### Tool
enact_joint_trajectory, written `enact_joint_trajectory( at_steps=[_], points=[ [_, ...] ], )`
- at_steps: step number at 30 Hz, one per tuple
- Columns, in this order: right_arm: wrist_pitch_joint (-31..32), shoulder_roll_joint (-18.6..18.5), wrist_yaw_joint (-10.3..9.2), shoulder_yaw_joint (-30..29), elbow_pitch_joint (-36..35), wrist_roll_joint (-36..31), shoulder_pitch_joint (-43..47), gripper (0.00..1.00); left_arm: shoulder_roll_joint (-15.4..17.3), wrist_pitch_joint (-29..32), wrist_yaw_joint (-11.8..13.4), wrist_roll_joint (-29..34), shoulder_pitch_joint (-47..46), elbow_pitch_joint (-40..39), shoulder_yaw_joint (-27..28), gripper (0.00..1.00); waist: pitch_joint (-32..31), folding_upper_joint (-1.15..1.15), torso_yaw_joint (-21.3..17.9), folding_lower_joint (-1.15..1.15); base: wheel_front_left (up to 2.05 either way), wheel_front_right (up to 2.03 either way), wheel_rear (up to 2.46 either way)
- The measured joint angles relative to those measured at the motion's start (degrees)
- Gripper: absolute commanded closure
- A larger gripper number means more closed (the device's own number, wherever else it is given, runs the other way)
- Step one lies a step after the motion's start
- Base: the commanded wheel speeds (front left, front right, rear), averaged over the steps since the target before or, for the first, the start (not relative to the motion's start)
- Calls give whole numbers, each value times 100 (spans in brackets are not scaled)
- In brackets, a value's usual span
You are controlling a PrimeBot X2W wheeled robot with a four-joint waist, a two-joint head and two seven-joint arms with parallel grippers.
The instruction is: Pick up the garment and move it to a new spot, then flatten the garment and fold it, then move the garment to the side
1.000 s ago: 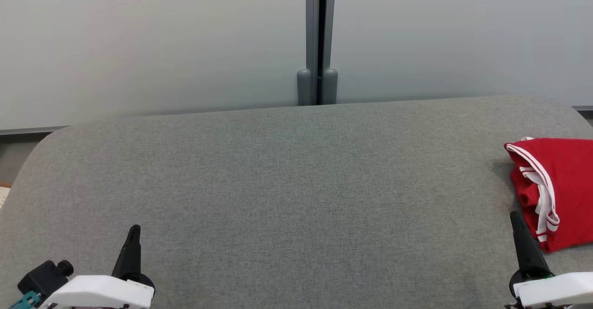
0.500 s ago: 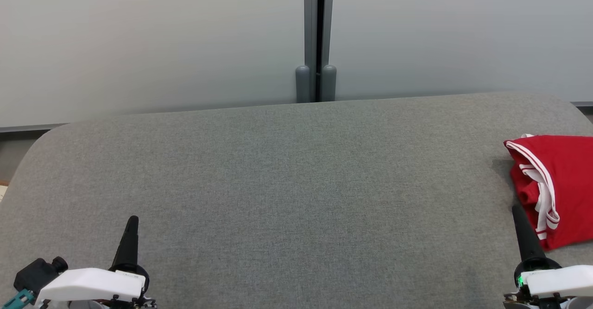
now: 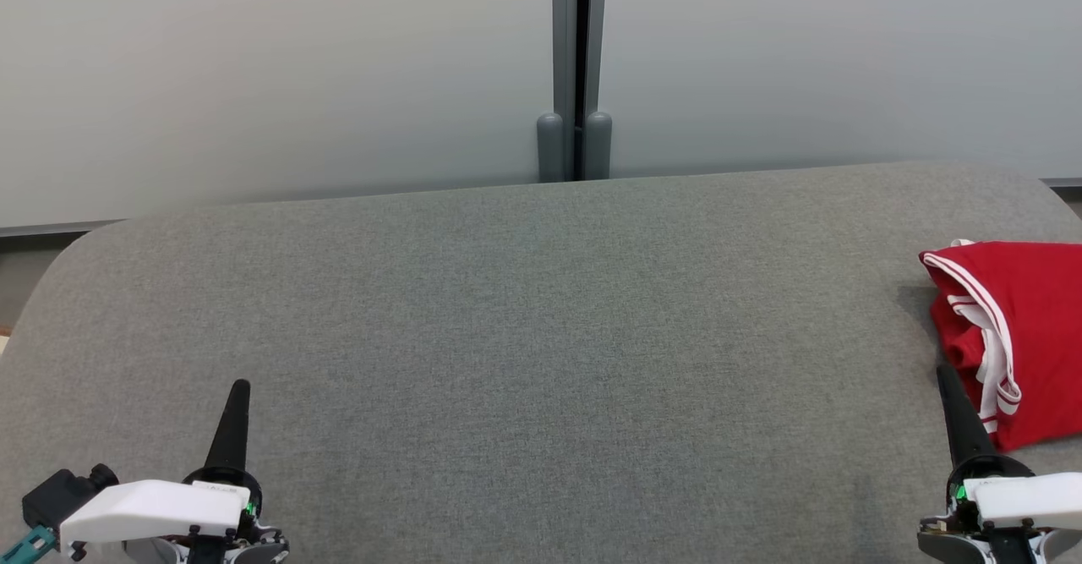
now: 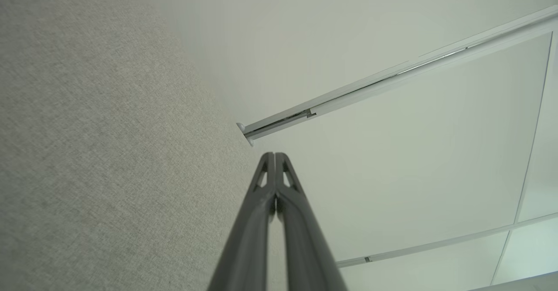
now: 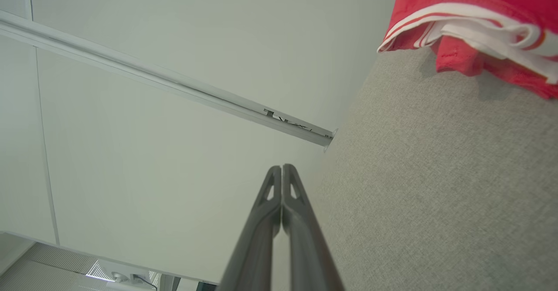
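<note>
Jaws pressed together and empty on both left gripper (image 3: pixel 240 388) and right gripper (image 3: pixel 945 378). Red garment (image 3: pixel 1027 327), bundled, lies at the far right of the grey worktop (image 3: pixel 541 336), just ahead-right of the right gripper, the nearer arm; the left is well apart.

Grey fabric worktop (image 3: pixel 541 336) with rounded corners; behind it pale partition panels (image 3: pixel 254 82) joined by a grey post (image 3: pixel 576 65)

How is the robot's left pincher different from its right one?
The left gripper has bare grey surface all around; the right gripper is close beside the red garment. In the head view the left gripper's fingers lean right, the right gripper's lean left. Both are dark, shut and empty.
</note>
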Motion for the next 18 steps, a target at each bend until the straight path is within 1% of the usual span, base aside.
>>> enact_joint_trajectory(
  at_steps=[18],
  points=[
    [18, 37, 0, -53, 231, 853, -240, 100, -152, 201, -175, -735, -199, 57, 229, 100, 74, 0, -25, 0, 0, 0, 0]
  ],
)
